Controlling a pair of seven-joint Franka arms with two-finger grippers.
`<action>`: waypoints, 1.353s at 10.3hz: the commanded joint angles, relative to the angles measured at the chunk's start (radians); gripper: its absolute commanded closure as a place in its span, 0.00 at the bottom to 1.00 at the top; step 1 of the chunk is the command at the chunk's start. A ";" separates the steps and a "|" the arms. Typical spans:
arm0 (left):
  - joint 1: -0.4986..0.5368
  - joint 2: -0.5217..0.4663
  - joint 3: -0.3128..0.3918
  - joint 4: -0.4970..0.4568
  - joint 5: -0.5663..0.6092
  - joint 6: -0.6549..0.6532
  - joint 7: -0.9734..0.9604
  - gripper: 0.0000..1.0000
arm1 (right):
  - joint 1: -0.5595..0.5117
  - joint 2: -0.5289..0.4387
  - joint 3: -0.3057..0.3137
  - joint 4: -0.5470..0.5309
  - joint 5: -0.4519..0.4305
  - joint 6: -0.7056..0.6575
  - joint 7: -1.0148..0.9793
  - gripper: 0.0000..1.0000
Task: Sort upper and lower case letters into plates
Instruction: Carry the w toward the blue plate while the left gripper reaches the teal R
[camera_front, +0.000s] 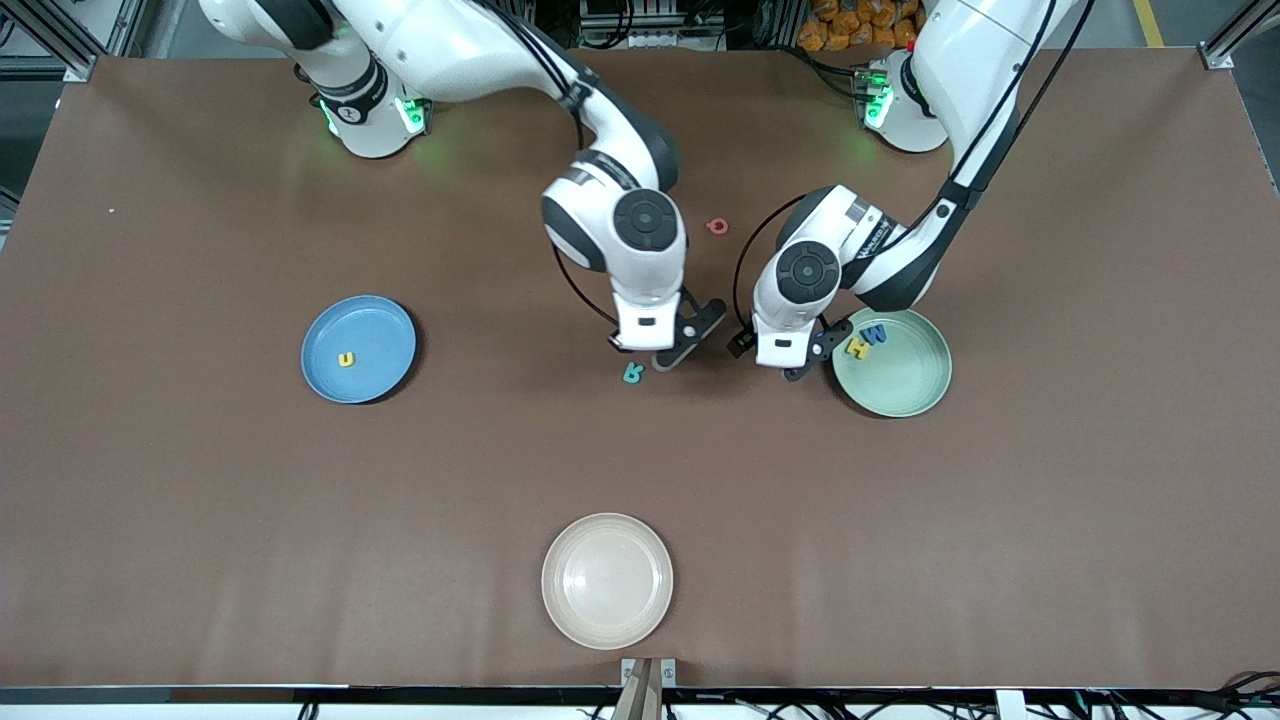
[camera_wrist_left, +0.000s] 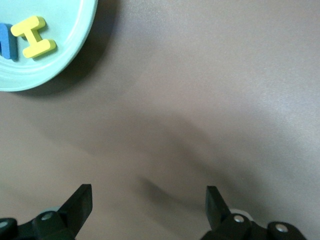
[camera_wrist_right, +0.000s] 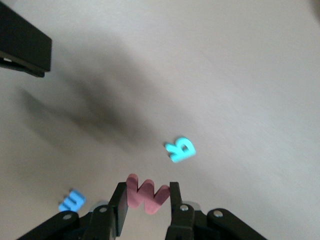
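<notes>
Two letters, a yellow H (camera_front: 857, 347) and a blue one (camera_front: 876, 334), sit in the mint plate (camera_front: 905, 385); a teal letter (camera_front: 633, 373) lies toward the right arm's end from it. Left wrist: left gripper (camera_wrist_left: 149, 198) spread wide beside the plate. Right wrist: right gripper (camera_wrist_right: 146, 196) pinching a red w (camera_wrist_right: 146, 194).

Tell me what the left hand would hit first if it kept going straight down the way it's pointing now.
Probably just bare table. The left hand is open with nothing between its fingers, and the mint green plate lies off to one side of its line.
</notes>
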 joint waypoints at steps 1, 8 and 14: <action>-0.018 -0.012 -0.003 -0.005 -0.029 0.015 -0.022 0.00 | -0.111 -0.239 0.008 -0.218 0.070 -0.063 -0.001 1.00; -0.243 0.143 0.006 0.297 0.012 0.083 -0.057 0.00 | -0.310 -0.373 -0.177 -0.411 0.134 -0.369 -0.013 1.00; -0.269 0.258 0.008 0.405 0.189 0.179 0.142 0.00 | -0.415 -0.352 -0.268 -0.644 0.137 -0.100 -0.154 1.00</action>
